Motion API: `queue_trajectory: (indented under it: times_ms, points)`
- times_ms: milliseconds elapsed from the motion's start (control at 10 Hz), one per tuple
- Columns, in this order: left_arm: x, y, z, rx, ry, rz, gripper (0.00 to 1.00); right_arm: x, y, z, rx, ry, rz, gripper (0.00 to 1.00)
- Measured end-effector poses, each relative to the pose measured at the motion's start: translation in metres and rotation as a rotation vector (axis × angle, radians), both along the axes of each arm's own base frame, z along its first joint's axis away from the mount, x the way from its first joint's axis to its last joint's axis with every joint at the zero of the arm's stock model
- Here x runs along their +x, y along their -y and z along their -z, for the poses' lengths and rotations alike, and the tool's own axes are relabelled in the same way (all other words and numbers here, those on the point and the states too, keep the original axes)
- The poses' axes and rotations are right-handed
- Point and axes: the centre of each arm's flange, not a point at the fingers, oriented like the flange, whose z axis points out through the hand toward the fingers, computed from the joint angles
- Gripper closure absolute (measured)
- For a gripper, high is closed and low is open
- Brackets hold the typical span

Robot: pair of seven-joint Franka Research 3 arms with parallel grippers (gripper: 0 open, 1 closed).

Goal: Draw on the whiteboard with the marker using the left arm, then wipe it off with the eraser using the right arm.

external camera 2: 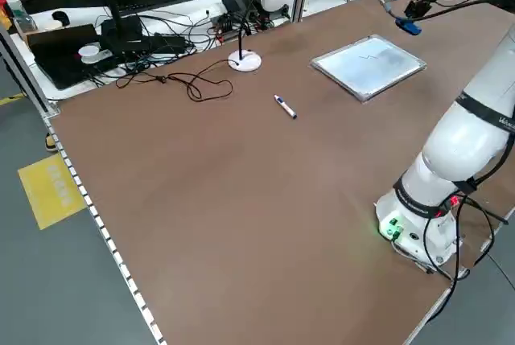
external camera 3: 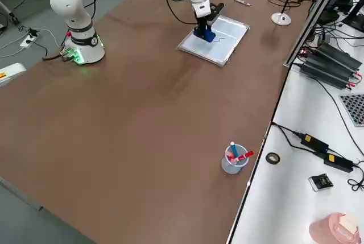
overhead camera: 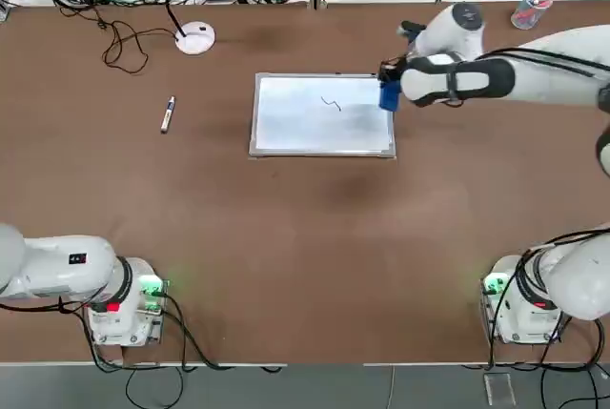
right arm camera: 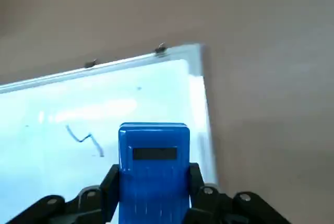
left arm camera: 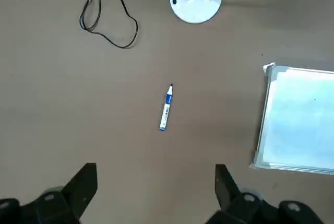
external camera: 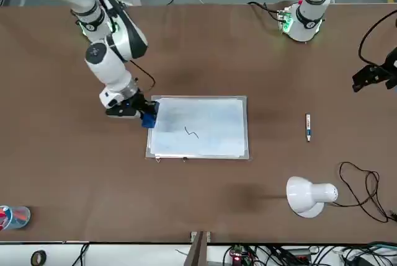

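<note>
While clamped in the right gripper [overhead camera: 389,85], eraser [overhead camera: 389,95] overhangs whiteboard [overhead camera: 322,115] edge

You have one whiteboard [overhead camera: 322,115], one marker [overhead camera: 168,113] lying on the table, one eraser [right arm camera: 153,166], one desk lamp [external camera: 308,195], one plastic cup [external camera 3: 232,160] and two robot arms.

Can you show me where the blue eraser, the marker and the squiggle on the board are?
eraser [right arm camera: 153,174], right wrist view, middle of its blue face.
marker [overhead camera: 168,113], top view, middle of its white barrel.
squiggle [external camera: 191,132], front view, middle of the dark line on the whiteboard [external camera: 232,151].
</note>
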Motion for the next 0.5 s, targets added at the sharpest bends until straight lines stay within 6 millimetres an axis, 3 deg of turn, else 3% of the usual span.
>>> queue_trajectory:
  times_ms: [200, 500]
  points:
    - [0.0, -0.001, 0.0, 0.0, 0.0, -0.002, 0.0, 0.001, -0.024, 0.014, 0.001, -0.017, 0.01, 0.44]
    - [0.0, -0.001, 0.0, 0.0, 0.0, -0.002, 0.0, 0.007, -0.044, 0.039, -0.015, -0.035, 0.022, 0.44]
